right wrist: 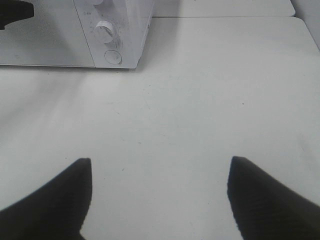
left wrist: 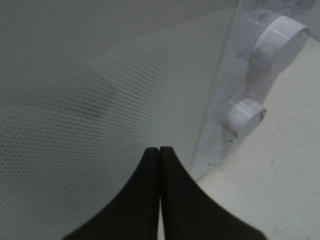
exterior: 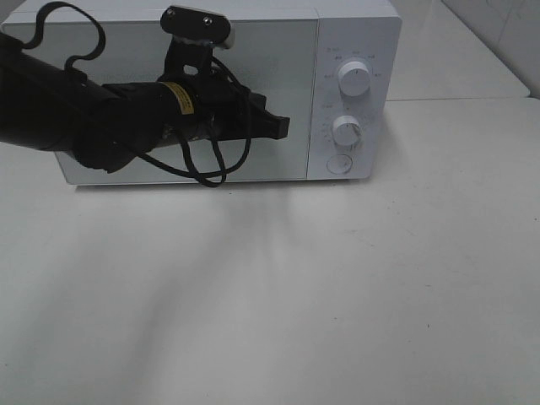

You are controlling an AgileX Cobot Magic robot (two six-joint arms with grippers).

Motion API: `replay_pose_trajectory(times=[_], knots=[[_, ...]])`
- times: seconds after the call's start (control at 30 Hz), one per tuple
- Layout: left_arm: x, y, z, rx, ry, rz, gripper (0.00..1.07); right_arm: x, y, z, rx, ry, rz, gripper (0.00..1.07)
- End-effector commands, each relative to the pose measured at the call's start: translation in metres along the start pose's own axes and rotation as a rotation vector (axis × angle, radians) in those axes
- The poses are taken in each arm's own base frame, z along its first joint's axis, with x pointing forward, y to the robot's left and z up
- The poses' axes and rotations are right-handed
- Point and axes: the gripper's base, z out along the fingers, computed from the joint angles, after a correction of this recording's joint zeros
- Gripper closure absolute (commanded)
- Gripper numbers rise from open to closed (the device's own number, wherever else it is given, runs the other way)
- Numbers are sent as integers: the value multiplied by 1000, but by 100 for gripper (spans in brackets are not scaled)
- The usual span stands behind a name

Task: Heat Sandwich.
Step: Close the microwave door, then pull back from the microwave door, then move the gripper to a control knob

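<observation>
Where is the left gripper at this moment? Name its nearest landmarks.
In the exterior high view the shut left gripper sits centre-left, in front of the microwave door, its tip just left of the lower knob.

White table (exterior: 337, 295), white microwave (exterior: 278, 59) standing on it toward the back, door shut

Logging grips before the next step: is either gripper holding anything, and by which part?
Nothing is held. The left gripper is shut, empty, tips near the door of the white microwave; the right gripper hangs open above the white table.
</observation>
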Motion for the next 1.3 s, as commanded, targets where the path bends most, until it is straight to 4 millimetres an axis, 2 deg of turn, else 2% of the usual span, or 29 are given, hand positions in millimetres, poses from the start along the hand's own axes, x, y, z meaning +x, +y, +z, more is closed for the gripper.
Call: replay_pose_trajectory(times=[0.03,0.07,0.1,0.13,0.17,0.2,0.23,0.3,0.37,0.4,0.5,0.57,0.63,0.87,0.97,1.1,1.23,1.3], knots=[[-8,-7,-9,5,34,-34,107,1,0,-2,1,-37,1,34],[-9,-9,-11,5,54,-39,105,1,0,-2,1,-37,1,34],[-12,-13,-18,6,104,-48,88,1,0,-2,1,-37,1,34],[-14,-15,-22,5,134,-45,78,1,0,-2,1,-37,1,34],[-14,-15,-22,5,134,-45,78,1,0,-2,1,-37,1,34],[-15,-17,-27,4,163,-42,63,1,0,-2,1,-37,1,34],[-18,-20,-34,4,212,-37,33,1,0,-2,1,-37,2,34],[-19,-23,-42,2,266,-32,6,1,0,-2,1,-37,2,34],[-19,-23,-46,-5,298,-42,6,1,0,-2,1,-37,2,34],[-21,-22,-56,-17,364,-65,8,1,0,-2,1,-37,2,34],[-21,-23,-66,-24,431,-96,8,1,0,-2,1,-37,2,34],[-23,-23,-80,-32,518,-111,8,1,0,-2,1,-37,2,34],[-23,-23,-85,-35,542,-111,8,1,0,-2,1,-37,2,34],[-20,-22,-122,-63,800,-104,8,1,0,-2,1,-37,2,34],[-18,-20,-128,-74,863,-107,8,1,0,-2,1,-37,2,34],[-13,-8,-137,-104,963,-155,8,1,0,-2,1,-37,2,34],[-9,25,-149,-109,1071,-268,8,1,0,-2,1,-37,2,34],[-8,31,-152,-98,1086,-285,8,1,0,-2,1,-37,2,34]])
